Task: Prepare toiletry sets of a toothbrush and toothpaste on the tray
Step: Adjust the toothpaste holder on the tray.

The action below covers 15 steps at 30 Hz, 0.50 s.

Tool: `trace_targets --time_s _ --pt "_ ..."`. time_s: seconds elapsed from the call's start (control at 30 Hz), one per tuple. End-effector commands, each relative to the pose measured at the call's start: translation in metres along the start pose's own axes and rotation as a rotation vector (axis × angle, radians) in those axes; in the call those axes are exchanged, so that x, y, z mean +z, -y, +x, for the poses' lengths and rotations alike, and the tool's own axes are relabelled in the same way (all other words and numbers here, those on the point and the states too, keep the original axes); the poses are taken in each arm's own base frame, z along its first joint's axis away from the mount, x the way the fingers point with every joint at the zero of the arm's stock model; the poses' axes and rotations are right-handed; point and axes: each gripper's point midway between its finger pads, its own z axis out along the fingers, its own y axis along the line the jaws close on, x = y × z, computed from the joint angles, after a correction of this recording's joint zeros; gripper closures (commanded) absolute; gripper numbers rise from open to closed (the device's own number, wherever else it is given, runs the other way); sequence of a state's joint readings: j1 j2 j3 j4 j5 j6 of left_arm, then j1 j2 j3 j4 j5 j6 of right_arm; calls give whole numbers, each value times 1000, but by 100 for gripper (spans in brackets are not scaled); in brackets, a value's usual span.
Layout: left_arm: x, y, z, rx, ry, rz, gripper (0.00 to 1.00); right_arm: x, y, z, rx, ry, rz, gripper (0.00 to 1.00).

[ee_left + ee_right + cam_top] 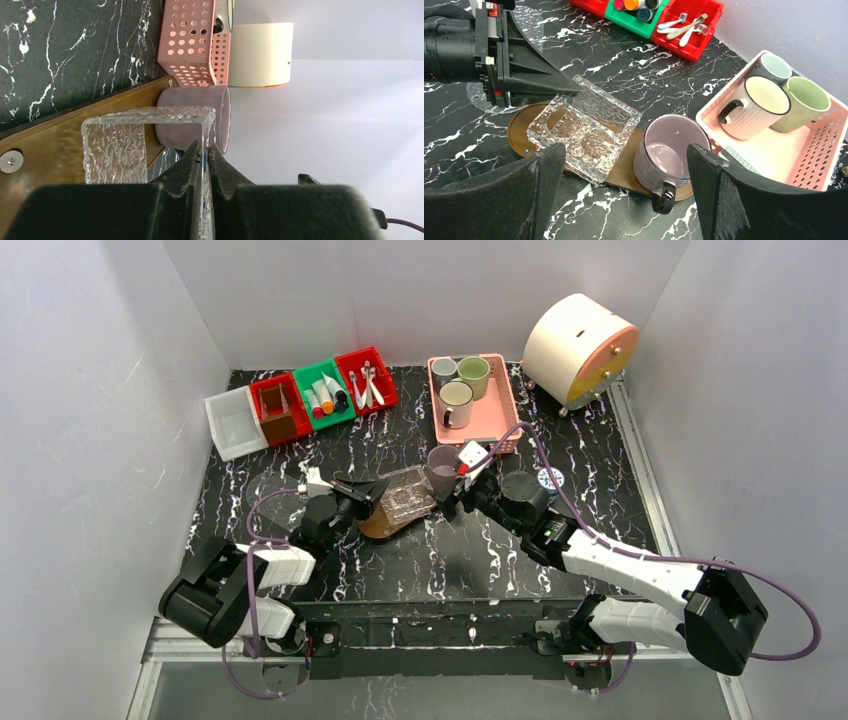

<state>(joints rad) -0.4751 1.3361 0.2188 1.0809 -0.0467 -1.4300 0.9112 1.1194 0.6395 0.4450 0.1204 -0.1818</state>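
On the tray (519, 131): one clear dish (589, 125), one purple mug (670, 150).
Left hand (204, 146) clenches the dish wall; right hand (624, 167) gapes empty; three mugs (764, 102) sit in the pink basket (804, 165).

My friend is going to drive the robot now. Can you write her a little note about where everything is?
Left claw: shut on the clear dish's wall, at the tray.
Right claw: open, empty, above the purple mug.
Done: mug and dish are on the tray.
Left to do: utensils lie in the red bin, tubes in the green bin; none on the tray.
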Motion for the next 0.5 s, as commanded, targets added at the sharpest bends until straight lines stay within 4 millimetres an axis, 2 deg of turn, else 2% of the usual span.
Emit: trace_targets --time_s 0.0,0.07,0.13,0.2,0.47 --pt "0 -3 -1 6 48 6 100 5 1 -15 24 41 6 1" --pt "-1 -3 -1 14 55 9 94 5 2 -15 25 39 7 1" --pt "-3 -4 -4 22 72 9 82 5 2 -14 24 34 8 1" --pt "-6 -6 -5 32 78 8 73 4 2 -13 23 30 8 1" --pt "-18 -13 -3 49 60 -5 50 1 4 -14 17 27 13 1"
